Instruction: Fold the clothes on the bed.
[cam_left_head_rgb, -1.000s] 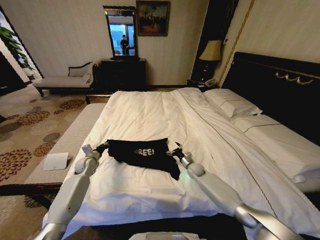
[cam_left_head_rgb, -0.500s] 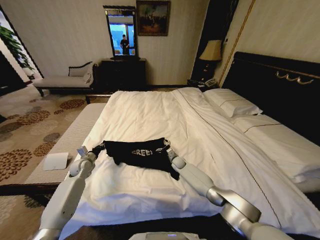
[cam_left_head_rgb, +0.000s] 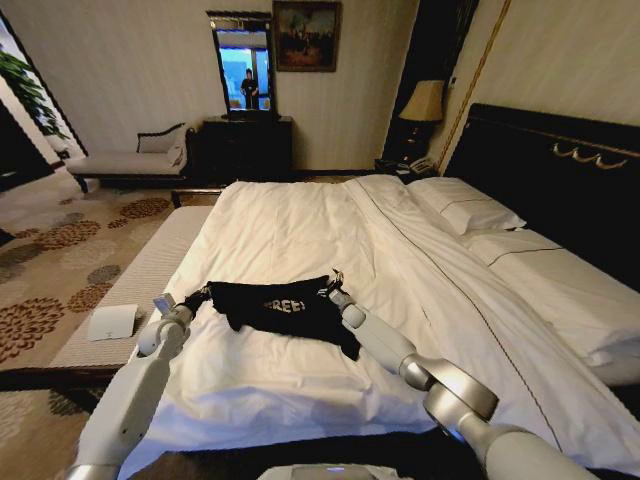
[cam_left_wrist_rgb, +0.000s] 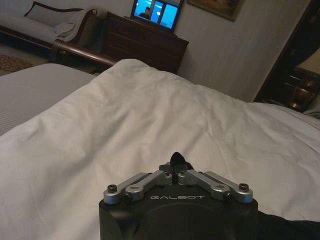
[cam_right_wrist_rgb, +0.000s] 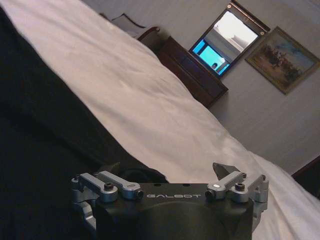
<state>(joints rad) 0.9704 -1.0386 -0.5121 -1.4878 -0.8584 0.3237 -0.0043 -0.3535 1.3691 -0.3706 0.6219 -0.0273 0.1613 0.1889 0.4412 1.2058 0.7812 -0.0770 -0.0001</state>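
I have the black T-shirt (cam_left_head_rgb: 285, 305) by one end only: my left gripper (cam_left_head_rgb: 198, 296) is clenched on a pinch of cloth at the shirt's left end, and in the left wrist view my left gripper's fingers (cam_left_wrist_rgb: 176, 172) are drawn together with a dark nub of fabric poking up between them. My right gripper (cam_left_head_rgb: 331, 288) sits at the shirt's right end; in the right wrist view the links stand apart, so it looks released to me, with the cloth bunched against it rather than held. The shirt lies crumpled in a band on the near part of the bed (cam_left_head_rgb: 300, 230), lettering up, one dark flap trailing toward the bed's near edge. That is my worry: if I lift or pull now with only the left side truly caught, the right end may drop and the fold go crooked. I also judge that the left pinch is small and could slip, or snag the white sheet beneath it.
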